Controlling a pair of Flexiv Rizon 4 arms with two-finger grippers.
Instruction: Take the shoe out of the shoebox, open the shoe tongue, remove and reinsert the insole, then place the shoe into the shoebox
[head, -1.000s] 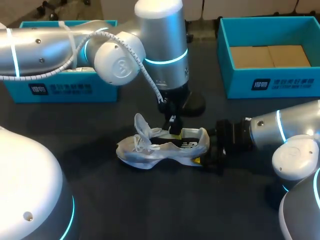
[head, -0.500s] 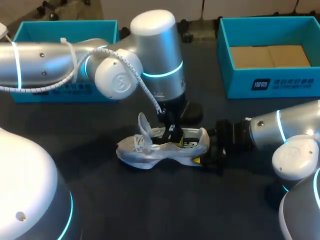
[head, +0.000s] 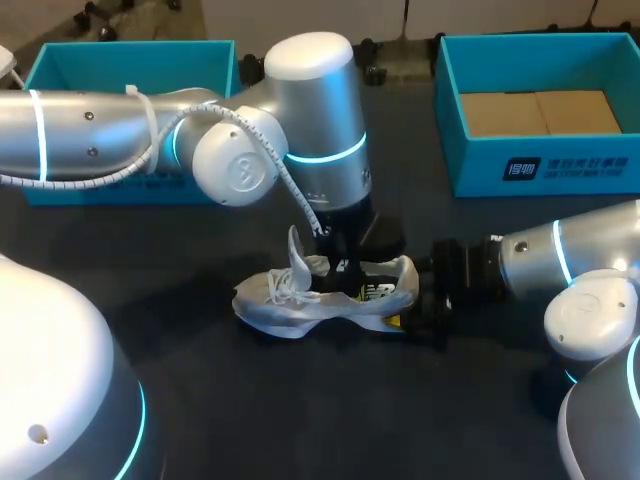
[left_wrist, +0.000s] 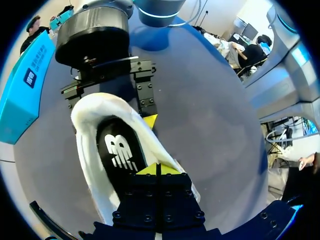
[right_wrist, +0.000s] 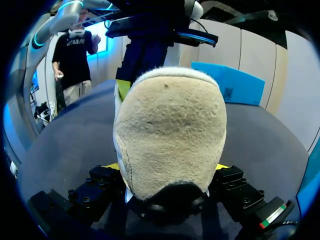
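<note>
A white logo marks the black insole (left_wrist: 118, 150), black print the blue box (head: 470, 172); the left claw (left_wrist: 156, 169), tips together, has sunk deeper into the shoe (head: 300, 306), whose heel the right claw (right_wrist: 168, 169) clamps.

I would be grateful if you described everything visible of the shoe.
The shoe is a white sneaker standing on the dark table, tongue raised, laces loose, black logo-printed insole showing. The right tool grips its fuzzy-looking heel from both sides; the left tool, shut, sits at its opening.
</note>
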